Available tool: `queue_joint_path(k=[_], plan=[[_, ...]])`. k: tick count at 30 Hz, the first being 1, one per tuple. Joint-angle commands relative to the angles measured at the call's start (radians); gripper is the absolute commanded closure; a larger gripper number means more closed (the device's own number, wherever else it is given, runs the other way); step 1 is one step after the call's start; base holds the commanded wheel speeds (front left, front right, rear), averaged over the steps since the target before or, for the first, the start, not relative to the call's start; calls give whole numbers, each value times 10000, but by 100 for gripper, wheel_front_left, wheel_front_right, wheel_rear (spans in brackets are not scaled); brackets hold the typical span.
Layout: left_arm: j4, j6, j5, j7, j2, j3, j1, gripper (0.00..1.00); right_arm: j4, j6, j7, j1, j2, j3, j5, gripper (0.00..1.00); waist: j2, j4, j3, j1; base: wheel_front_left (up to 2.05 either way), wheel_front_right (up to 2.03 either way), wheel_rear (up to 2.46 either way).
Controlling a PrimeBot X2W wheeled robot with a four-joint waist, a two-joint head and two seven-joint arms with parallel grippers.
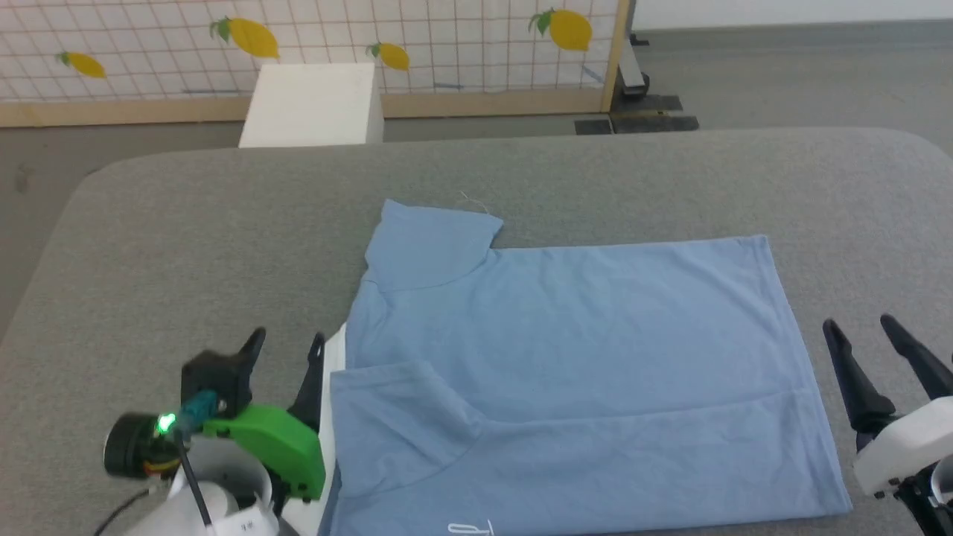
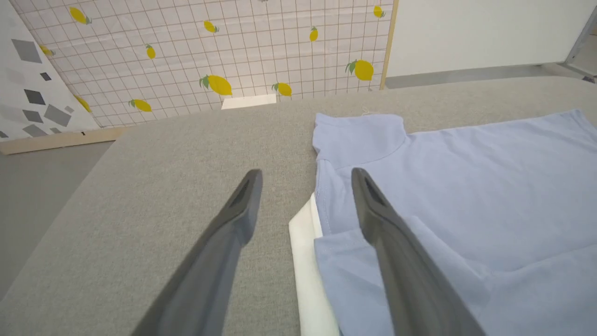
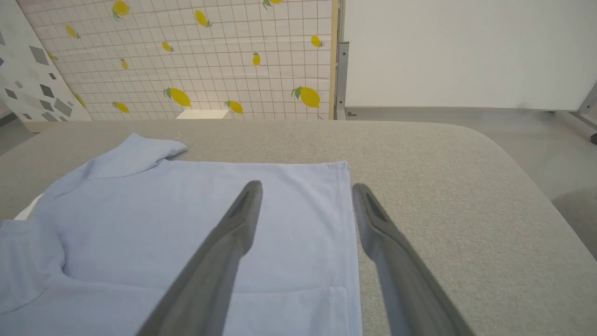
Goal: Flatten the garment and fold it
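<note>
Head view: shirt (image 1: 581, 357) axis runs L–R; L hand (image 1: 288, 340) at collar end, R hand (image 1: 857, 323) at hem; both wide, empty.

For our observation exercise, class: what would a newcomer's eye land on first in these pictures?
The light blue shirt lies spread on the grey padded table, its near side folded over. The open left claw sits at its left edge, the open right claw at its right edge. A lemon-print screen stands behind.
</note>
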Motion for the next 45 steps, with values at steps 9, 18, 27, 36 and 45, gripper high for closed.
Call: queue_joint_path(k=[9, 18, 27, 36, 45], plan=[[262, -2125, -298, 2257, 843, -65, -3010, 0, -786, -17, -633, -743, 889, -111, -473, 0, 0, -1208, 1934, 0, 0, 0, 0], [1802, -4675, -908, 5481, 1548, -160, -6580, 0, -1223, -17, -953, -1465, 1680, 60, -630, 0, 0, -2306, 3681, 0, 0, 0, 0], [3585, -5680, -1682, 8605, 1815, -611, -9033, 0, -1275, -17, -1274, -1864, 2125, 63, -730, 0, 0, -3081, 4629, 0, 0, 0, 0], [4590, -5768, -1828, 9856, 2244, -938, -10051, 0, -1287, -17, -1453, -2030, 2460, 190, -838, 0, 0, -3477, 5148, 0, 0, 0, 0], [4962, -5787, -1871, 10067, 2547, -1308, -10331, 0, -1238, -17, -1508, -2058, 2613, 130, -895, 0, 0, -3594, 5465, 0, 0, 0, 0]])
